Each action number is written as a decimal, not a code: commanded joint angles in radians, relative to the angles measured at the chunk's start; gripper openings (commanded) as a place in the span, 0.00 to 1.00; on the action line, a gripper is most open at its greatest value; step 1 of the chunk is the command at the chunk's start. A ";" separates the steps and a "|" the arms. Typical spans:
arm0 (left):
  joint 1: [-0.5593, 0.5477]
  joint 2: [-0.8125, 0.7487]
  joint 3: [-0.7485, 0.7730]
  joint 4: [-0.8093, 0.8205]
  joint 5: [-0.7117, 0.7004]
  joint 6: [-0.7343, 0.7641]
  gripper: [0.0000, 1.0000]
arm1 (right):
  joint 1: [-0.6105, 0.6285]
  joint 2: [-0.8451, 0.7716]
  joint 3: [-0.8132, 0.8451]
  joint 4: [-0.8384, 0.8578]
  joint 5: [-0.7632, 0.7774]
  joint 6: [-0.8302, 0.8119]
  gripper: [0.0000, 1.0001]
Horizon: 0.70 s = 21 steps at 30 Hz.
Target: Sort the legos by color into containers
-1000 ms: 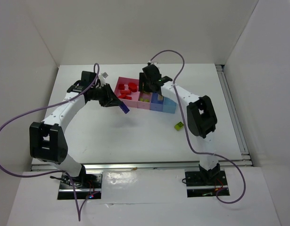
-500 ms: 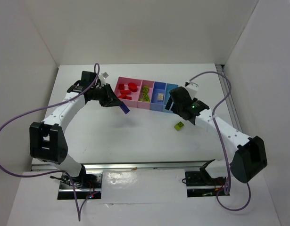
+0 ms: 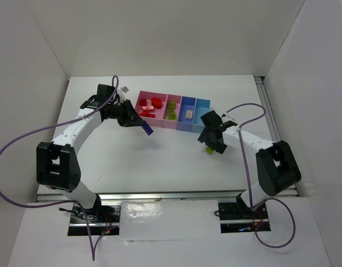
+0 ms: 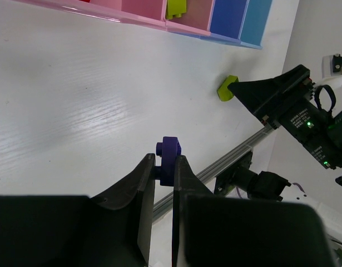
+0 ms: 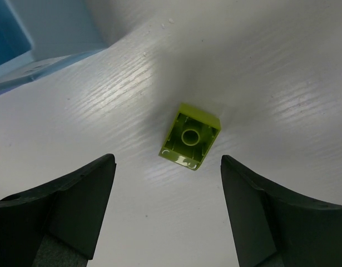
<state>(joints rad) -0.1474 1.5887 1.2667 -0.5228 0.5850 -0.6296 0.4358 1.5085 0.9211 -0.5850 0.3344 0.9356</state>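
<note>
The right gripper (image 5: 166,160) has swung off the bins (image 3: 159,122) and down. It now hovers, jaws wide, over a green brick (image 5: 191,137) lying underside up, just before the bins' light-blue end. Pick-up looks next. The left gripper (image 4: 163,167), off the bins' pink end, pinches a purple brick (image 4: 169,158). Nothing blocks the way.

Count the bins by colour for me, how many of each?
Pink: 2, the wide bin and the narrow bin
Blue: 1, the blue bin
Light blue: 1, the light blue bin
Total: 4
</note>
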 commanded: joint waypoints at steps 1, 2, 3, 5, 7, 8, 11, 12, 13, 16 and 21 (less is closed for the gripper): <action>-0.004 0.004 0.031 0.009 0.024 0.016 0.00 | -0.016 0.016 -0.001 0.050 0.005 0.037 0.83; -0.004 0.004 0.031 0.009 0.024 0.016 0.00 | -0.026 0.027 -0.001 0.075 0.005 0.049 0.80; -0.004 0.004 0.031 0.009 0.024 0.016 0.00 | -0.026 0.027 -0.017 0.085 -0.004 0.049 0.80; -0.004 0.004 0.031 0.009 0.024 0.016 0.00 | -0.035 0.027 -0.036 0.094 -0.005 0.062 0.77; -0.004 0.004 0.031 0.009 0.024 0.016 0.00 | -0.035 0.038 -0.036 0.106 0.006 0.062 0.75; -0.004 0.004 0.031 0.009 0.024 0.016 0.00 | -0.035 0.048 -0.047 0.116 0.006 0.051 0.73; -0.004 0.013 0.031 0.009 0.024 0.016 0.00 | -0.045 0.070 -0.057 0.135 -0.007 0.042 0.70; -0.004 0.013 0.031 0.009 0.024 0.016 0.00 | -0.045 0.070 -0.073 0.145 -0.017 0.042 0.70; -0.004 0.013 0.031 0.009 0.024 0.016 0.00 | -0.045 0.070 -0.083 0.158 -0.017 0.042 0.69; -0.004 0.013 0.031 0.018 0.015 0.016 0.00 | -0.045 0.061 -0.105 0.168 -0.003 0.042 0.64; -0.004 0.013 0.031 0.018 0.015 0.016 0.00 | -0.045 0.042 -0.081 0.134 0.029 0.013 0.39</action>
<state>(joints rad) -0.1478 1.5986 1.2667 -0.5201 0.5850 -0.6296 0.3981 1.5681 0.8341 -0.4572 0.3264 0.9585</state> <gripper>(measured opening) 0.237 0.446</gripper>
